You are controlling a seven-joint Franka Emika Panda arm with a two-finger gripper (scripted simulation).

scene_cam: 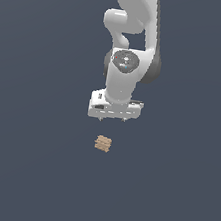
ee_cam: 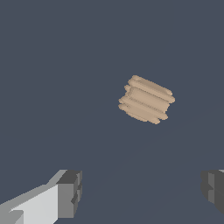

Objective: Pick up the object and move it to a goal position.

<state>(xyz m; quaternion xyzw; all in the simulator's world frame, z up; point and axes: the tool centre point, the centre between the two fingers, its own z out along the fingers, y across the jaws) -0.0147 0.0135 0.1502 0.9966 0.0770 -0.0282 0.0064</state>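
Observation:
The object (scene_cam: 102,143) is a tiny tan, wood-coloured block with ridged, stacked-looking sides, lying on the dark grey floor. In the wrist view the object (ee_cam: 146,99) shows clearly, apart from the fingers. My white gripper (scene_cam: 112,116) hangs above the object and slightly behind it, not touching it. In the wrist view the gripper (ee_cam: 142,192) is open and empty, with one dark fingertip (ee_cam: 70,192) and the other (ee_cam: 213,188) set wide apart.
The white arm (scene_cam: 131,40) rises above the gripper in the exterior view. A plain dark grey surface (scene_cam: 22,169) fills all around the object. No goal marker shows.

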